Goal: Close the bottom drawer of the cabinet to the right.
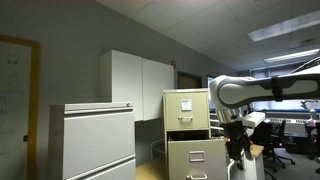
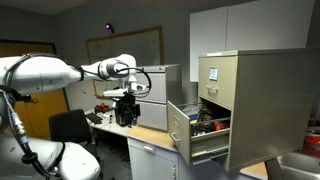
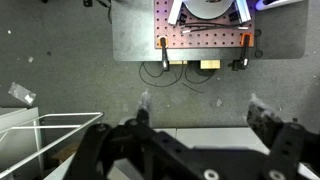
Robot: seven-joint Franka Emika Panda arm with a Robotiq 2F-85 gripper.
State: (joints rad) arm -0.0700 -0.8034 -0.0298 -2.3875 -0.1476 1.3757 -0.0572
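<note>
The tall beige cabinet (image 1: pixel 188 110) shows in both exterior views, also at the right (image 2: pixel 255 100). Its bottom drawer (image 1: pixel 195 158) is pulled out; in an exterior view its front (image 2: pixel 180 125) stands well forward of the cabinet, with contents visible inside. The top drawer (image 2: pixel 212 75) is shut. My gripper (image 1: pixel 238 158) hangs beside the drawer front, apart from it; in an exterior view (image 2: pixel 126 115) it is well clear of the drawer. In the wrist view the gripper (image 3: pixel 205 108) points down at grey carpet, its fingers wide apart and empty. The drawer is not clearly in the wrist view.
A wider pale grey lateral cabinet (image 1: pixel 95 140) stands beside the beige one, with white cupboards (image 1: pixel 140 85) behind. A black office chair (image 2: pixel 70 125) and cluttered desk (image 2: pixel 105 115) lie below the arm. The wrist view shows a perforated base plate (image 3: pixel 205 30) and a white frame (image 3: pixel 50 125).
</note>
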